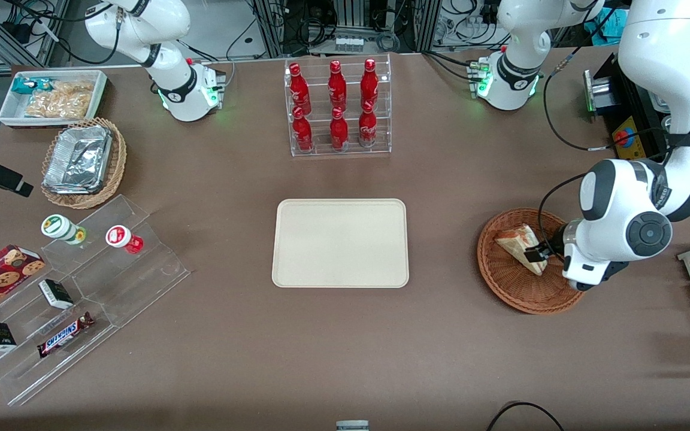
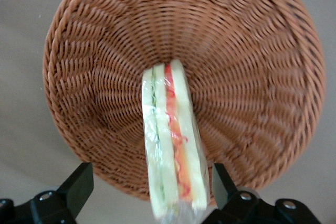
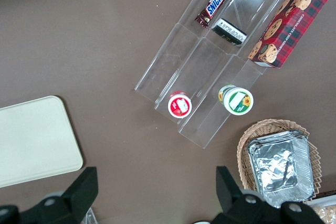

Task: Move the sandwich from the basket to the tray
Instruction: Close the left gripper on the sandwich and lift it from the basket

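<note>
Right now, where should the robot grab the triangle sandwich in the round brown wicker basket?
Across its flat white bread faces, coming down from above. The sandwich stands on edge in the basket, filling stripes facing up, and the open gripper already straddles it, one finger on each side.

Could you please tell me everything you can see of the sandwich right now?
The sandwich is a wedge of pale bread with green and red filling layers along its cut edge, in a clear wrap. It stands on edge inside the reddish-brown woven basket, toward the working arm's end of the table. The left arm's pincer is open, one finger on each side of it; one finger sits close against it, the other stands apart.
</note>
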### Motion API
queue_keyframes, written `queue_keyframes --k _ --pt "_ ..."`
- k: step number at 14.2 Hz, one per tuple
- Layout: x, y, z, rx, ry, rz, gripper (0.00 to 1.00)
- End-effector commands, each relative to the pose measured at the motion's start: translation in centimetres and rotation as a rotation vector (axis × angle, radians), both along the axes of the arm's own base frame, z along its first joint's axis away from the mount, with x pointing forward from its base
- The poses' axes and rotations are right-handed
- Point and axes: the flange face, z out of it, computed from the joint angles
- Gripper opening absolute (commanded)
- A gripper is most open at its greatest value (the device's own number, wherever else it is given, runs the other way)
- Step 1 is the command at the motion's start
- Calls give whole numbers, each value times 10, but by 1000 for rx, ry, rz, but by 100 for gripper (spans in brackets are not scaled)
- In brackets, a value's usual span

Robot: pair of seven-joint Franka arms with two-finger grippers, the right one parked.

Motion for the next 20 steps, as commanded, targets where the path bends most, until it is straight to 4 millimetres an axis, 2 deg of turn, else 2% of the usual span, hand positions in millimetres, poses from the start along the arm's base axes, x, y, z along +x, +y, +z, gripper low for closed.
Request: queue_keyframes --k 1,4,6,7,8,9,10,13,15,16,17,18,19,20 --pt "-20 -12 -37 14 -46 116 100" --pt "-23 -10 -57 1 -59 139 100" --pt "-34 -1 -83 -14 -86 158 98" --pt "-33 -2 -85 -20 -115 173 57" --pt "-31 -3 -80 -17 -117 166 22" --pt "-25 -4 -69 -12 -122 157 14" --pt "-18 -13 -47 -5 -118 127 12" --pt "7 -43 37 -23 -43 -80 9" --pt "6 -81 69 -48 -65 -182 8" --pt "3 -91 75 -41 -74 -214 8" --pt "-2 -116 77 -22 -84 -299 8" --pt "-12 -155 75 -25 -91 -398 8" --pt "-23 -185 63 -44 -73 -483 8" --pt "-37 -225 57 -75 -71 -618 8"
